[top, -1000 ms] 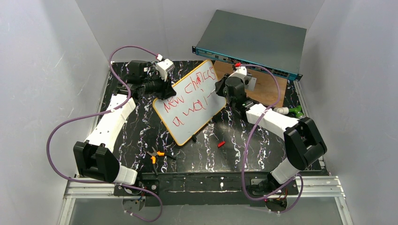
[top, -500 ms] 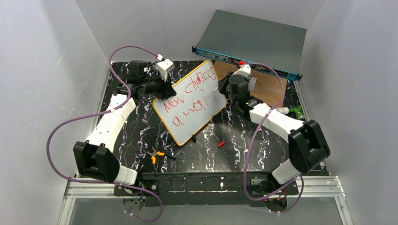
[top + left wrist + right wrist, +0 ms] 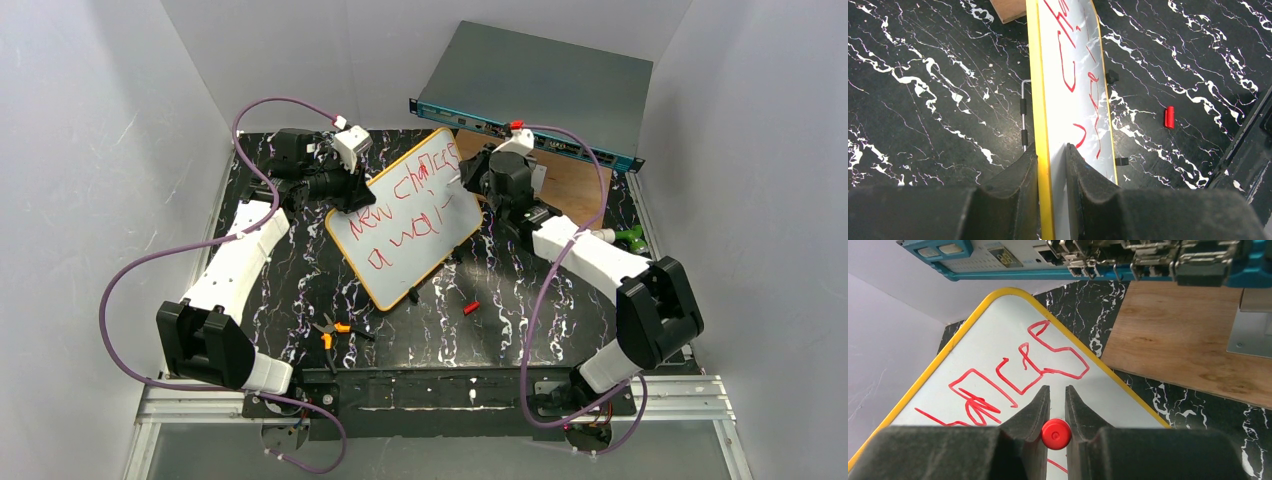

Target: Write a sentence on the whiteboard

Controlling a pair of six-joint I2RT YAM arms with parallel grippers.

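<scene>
- Jaws of the left gripper [image 3: 1052, 150] pinch the yellow rim of the whiteboard [image 3: 405, 278], nearly shut, likely to steady its tilted face against the pen.
- Right gripper [image 3: 1057, 390] is clamped narrowly on a red marker [image 3: 1056, 434] aimed at the board; whether the tip touches is hidden.
- The sentence [image 3: 400, 195] runs in two red lines, and the board stands mid-table [image 3: 300, 270] between the arms.

1. The whiteboard [image 3: 395, 272] carries the sentence [image 3: 398, 205], scrawled by hand in red marker across two slanting lines.
2. The upper line reads "new chances".
3. The lower line seems to read "awai" plus one more stroke; that last letter is unclear from above.
4. The rack unit [image 3: 1013, 257] has small front-panel markings, too small to read.
</scene>
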